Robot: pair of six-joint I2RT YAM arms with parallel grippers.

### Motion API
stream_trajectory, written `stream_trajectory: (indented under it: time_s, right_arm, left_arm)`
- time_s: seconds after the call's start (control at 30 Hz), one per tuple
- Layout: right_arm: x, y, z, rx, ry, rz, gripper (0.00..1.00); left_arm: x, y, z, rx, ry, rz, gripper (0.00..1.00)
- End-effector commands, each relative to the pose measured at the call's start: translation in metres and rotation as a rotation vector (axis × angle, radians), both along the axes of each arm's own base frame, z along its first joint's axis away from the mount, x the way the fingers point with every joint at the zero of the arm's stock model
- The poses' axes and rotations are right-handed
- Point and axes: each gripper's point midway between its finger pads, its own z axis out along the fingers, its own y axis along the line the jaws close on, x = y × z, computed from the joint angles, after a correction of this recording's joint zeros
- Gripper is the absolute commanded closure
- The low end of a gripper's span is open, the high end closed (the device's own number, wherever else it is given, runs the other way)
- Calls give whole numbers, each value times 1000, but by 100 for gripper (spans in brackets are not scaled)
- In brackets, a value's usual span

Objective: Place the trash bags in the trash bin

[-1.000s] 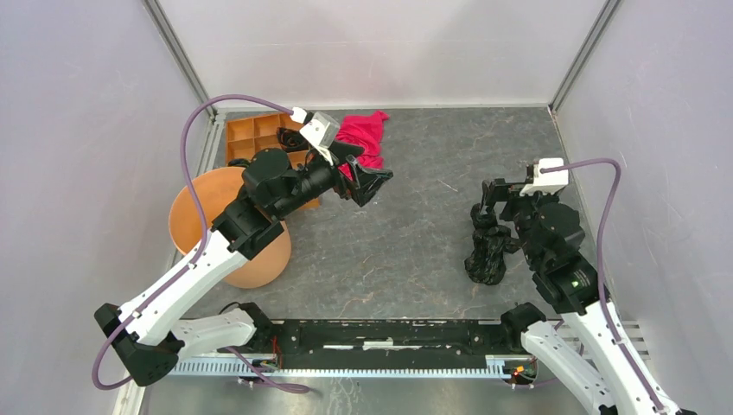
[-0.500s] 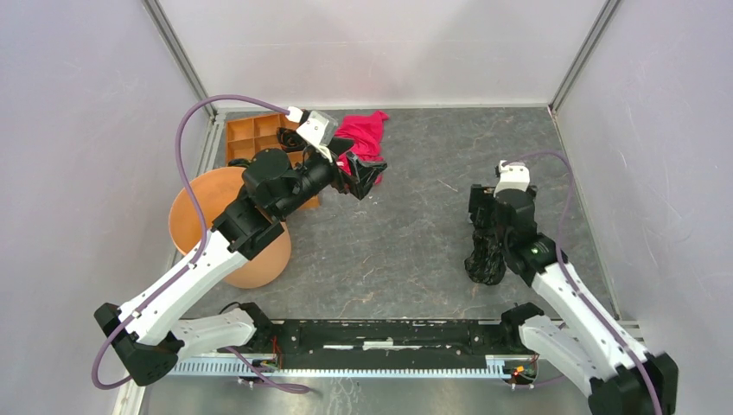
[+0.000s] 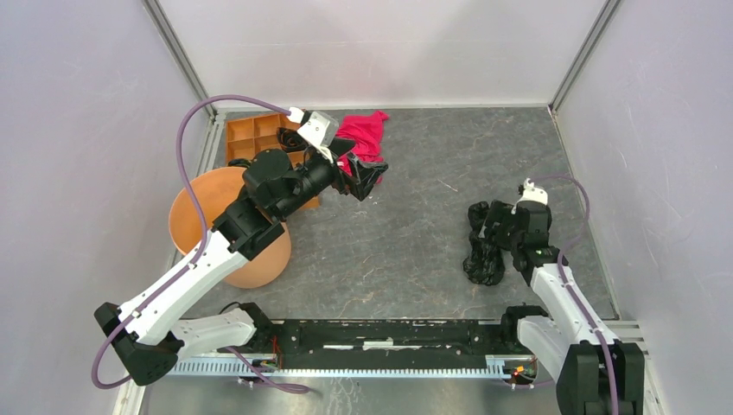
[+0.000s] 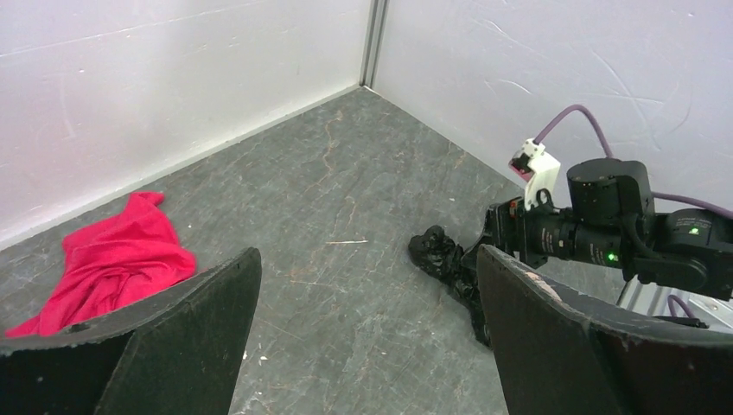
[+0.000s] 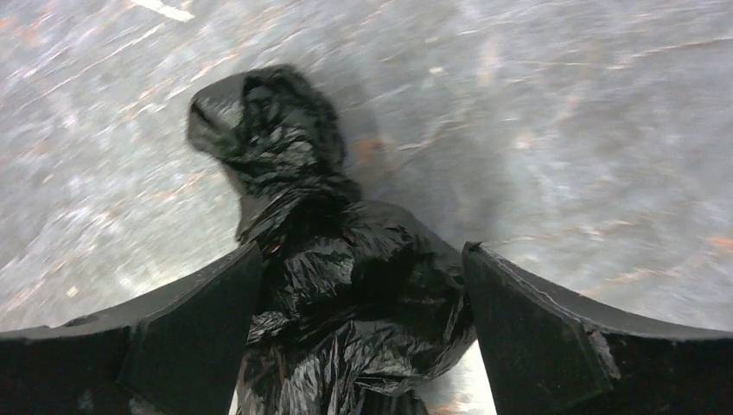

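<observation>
Standing at far left: round orange-brown smooth trash bin (image 3: 194,216), upright on the table's left edge, partly covered by the left arm (image 3: 186,281).
Tray: flat orange tray with square compartments (image 3: 246,134), in the far left corner, behind the bin.
Left gripper (image 3: 370,177): raised off the table just right of the tray, fingers spread wide with nothing between them.
Cloth: crumpled red-pink cloth (image 3: 365,134), on the table by the back wall, just beyond the left gripper.
Table: dark grey marbled surface (image 3: 406,251).
Trash bag: crumpled glossy black plastic film trash bag (image 3: 484,251), lying on the table at the right, well apart from the bin.
Right gripper (image 5: 361,252): low over the table, fingers spread, one on each side of the bag; not pinched on it, and whether they touch the film cannot be told.
</observation>
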Motion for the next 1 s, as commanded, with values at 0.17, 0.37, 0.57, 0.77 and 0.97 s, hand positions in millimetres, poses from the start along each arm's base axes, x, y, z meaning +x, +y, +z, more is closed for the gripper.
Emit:
stream_trajectory:
  time_s: [0.17,0.37,0.57,0.77,0.97]
  right_arm:
    - [7,134,7,223,-13,683,56]
    - [4,193,39,212,-94,880,82]
    - [8,196,64,222,-209,886,100]
    - [4,197,74,249,-259,879,100]
    - [7,194,90,251,-308,844,100]
  left_arm:
    - [-1,-11,7,-29,-23,-34,0]
    - [16,-16,-18,-40,79,32,0]
    - [39,-45,-84,-28,392,92,0]
    - [27,-86,-139,-8,600,-67,0]
    - [26,-98,-193,11,764,-53,0]
